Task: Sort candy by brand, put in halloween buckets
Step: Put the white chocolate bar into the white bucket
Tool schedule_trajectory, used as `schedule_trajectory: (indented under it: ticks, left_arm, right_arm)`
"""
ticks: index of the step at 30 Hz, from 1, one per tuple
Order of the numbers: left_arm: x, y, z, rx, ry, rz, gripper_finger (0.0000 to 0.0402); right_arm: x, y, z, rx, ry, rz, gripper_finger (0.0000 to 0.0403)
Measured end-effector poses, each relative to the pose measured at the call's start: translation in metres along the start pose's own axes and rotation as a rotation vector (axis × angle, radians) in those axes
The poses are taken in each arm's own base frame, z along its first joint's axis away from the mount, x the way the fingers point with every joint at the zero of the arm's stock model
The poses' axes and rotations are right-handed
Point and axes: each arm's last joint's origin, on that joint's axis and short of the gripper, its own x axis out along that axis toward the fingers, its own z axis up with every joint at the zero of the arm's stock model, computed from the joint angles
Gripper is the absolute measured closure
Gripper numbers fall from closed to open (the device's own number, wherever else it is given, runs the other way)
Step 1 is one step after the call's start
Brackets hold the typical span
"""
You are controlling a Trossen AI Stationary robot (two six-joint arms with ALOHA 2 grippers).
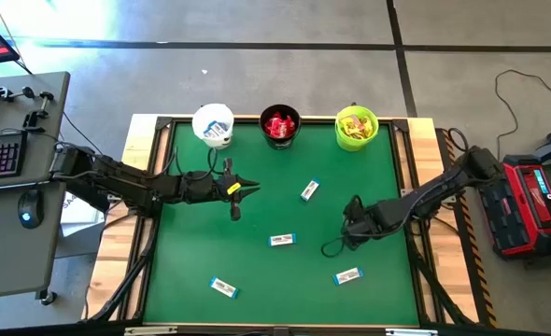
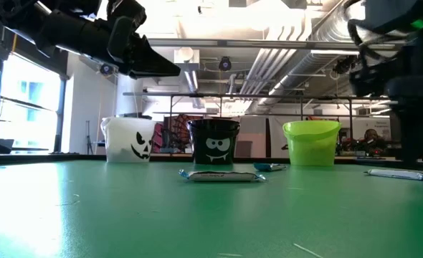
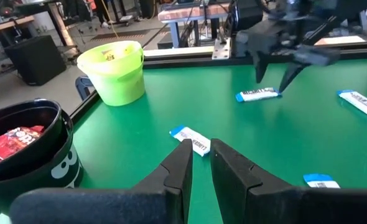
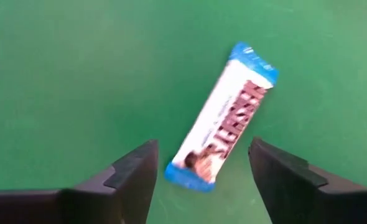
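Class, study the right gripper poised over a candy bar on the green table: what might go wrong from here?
The right gripper is open above a white-and-blue bar that lies slanted between its fingers; closing may pinch only one end. The flat bar may also slide on the table. The left gripper hovers before the white bucket, so the arms are unlikely to clash.

A: Both arms are black and jointed; the left arm point(image 1: 135, 187) carries a small yellow mark near its gripper.

B: The right arm point(image 1: 425, 196) trails looping black cable, and its fingers point(image 4: 129, 177) are dark, flat-faced wedges.
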Motion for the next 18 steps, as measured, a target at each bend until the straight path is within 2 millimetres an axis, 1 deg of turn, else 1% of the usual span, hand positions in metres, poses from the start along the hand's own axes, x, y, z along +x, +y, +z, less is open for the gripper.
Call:
schedule_trajectory:
  ticks: [2, 5, 9, 11, 14, 18]
  left_arm:
    - [0.000, 0.000, -0.001, 0.002, 0.005, 0.000, 0.0355]
    - [0.000, 0.000, -0.001, -0.008, 0.011, -0.001, 0.0355]
    - [0.000, 0.000, -0.001, -0.020, 0.011, -0.001, 0.0355]
    - [0.000, 0.000, -0.001, -0.020, 0.011, -0.001, 0.0355]
    - [0.000, 0.000, -0.001, -0.020, 0.011, -0.001, 0.0355]
    - [0.000, 0.000, -0.001, -0.020, 0.011, -0.001, 0.0355]
  right_arm:
    - [-0.002, 0.004, -0.008, -0.135, -0.022, 0.007, 0.0178]
    - [-0.006, 0.011, -0.023, -0.325, -0.108, -0.003, 0.0196]
    - [-0.009, 0.017, -0.041, -0.473, -0.186, -0.024, 0.0214]
    - [-0.006, 0.019, -0.047, -0.545, -0.209, -0.052, 0.0218]
    - [0.004, 0.024, -0.053, -0.631, -0.197, -0.101, 0.0219]
    - [0.017, 0.028, -0.057, -0.691, -0.181, -0.169, 0.0219]
